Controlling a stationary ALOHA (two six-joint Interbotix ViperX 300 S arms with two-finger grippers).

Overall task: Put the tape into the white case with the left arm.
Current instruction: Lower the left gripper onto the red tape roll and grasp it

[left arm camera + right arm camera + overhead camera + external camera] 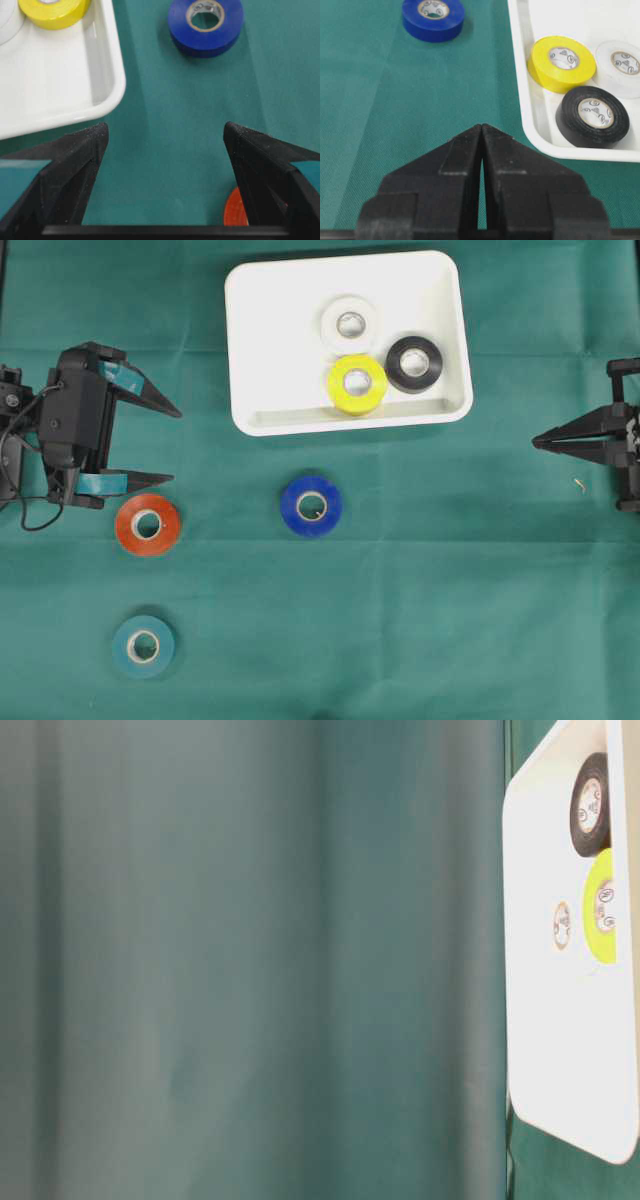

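Rolls in white case (255,350): three | rolls on cloth (450,590): three

A plain dark green cloth (450,570) covers the table. The white case (260,350) holds a white tape roll (350,324), a yellow one (357,384) and a black one (414,364). On the cloth lie blue (311,506), orange-red (147,525) and teal (143,646) rolls. The left gripper (172,445) is black with teal bands; the right gripper (540,441) is all black.

The overhead view looks straight down on the tabletop (400,640), the table-level view sits close and sideways, and both wrist views share the blue tape (205,25)
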